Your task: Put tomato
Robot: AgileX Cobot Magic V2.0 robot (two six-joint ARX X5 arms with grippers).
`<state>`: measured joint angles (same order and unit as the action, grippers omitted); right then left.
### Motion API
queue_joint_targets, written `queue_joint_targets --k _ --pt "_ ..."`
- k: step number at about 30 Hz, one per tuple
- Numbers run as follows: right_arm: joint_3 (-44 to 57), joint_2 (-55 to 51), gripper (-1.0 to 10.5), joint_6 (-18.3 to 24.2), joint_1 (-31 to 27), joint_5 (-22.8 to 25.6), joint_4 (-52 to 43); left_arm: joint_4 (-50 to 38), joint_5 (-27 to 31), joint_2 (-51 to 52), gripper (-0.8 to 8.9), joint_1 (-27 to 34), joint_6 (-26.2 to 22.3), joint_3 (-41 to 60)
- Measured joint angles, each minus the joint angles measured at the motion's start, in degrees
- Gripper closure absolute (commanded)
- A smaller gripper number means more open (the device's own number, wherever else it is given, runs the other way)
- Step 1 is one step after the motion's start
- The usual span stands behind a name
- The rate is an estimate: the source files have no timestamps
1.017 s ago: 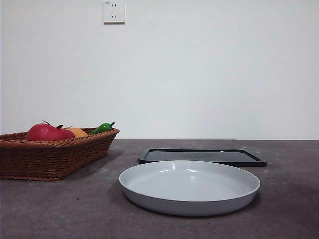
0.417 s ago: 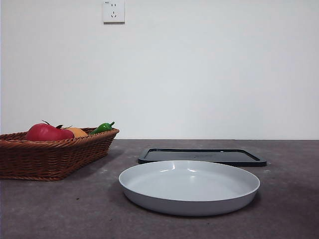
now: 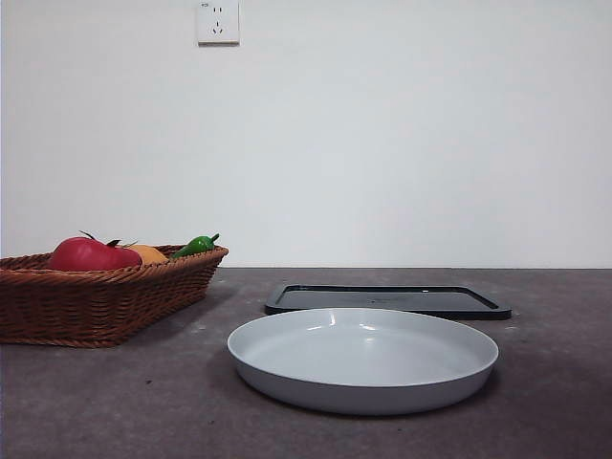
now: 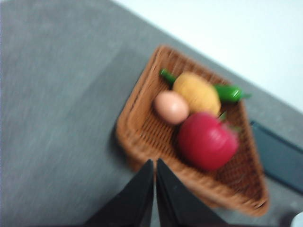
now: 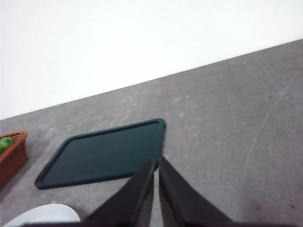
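Observation:
The red tomato [image 3: 88,254] with a dark green calyx lies in a brown wicker basket [image 3: 105,296] at the left of the table. In the blurred left wrist view the tomato [image 4: 207,140] sits in the basket [image 4: 142,137] beside an orange fruit [image 4: 197,93], a small pale pink fruit [image 4: 171,107] and a green pepper [image 4: 230,92]. My left gripper [image 4: 155,163] is shut and empty, low above the table, short of the basket's near edge. My right gripper [image 5: 156,161] is shut and empty, above the table near the dark tray [image 5: 104,153]. Neither gripper shows in the front view.
A white round plate [image 3: 363,359] stands at the front centre of the grey table. A flat black tray [image 3: 387,299] lies just behind it. The green pepper [image 3: 196,246] and orange fruit [image 3: 148,253] poke above the basket rim. A wall with a socket stands behind.

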<state>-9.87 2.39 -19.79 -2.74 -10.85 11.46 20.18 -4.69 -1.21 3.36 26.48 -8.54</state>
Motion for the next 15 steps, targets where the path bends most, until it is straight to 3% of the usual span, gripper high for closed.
queue_joint_targets --k 9,15 --pt "-12.66 8.63 9.4 1.77 0.0 -3.43 4.76 1.29 -3.15 -6.32 8.04 0.0 -0.55 -10.73" --pt "-22.47 17.4 9.4 5.86 0.0 -6.51 11.96 6.56 -8.85 -14.43 8.04 0.0 -5.6 -19.96"
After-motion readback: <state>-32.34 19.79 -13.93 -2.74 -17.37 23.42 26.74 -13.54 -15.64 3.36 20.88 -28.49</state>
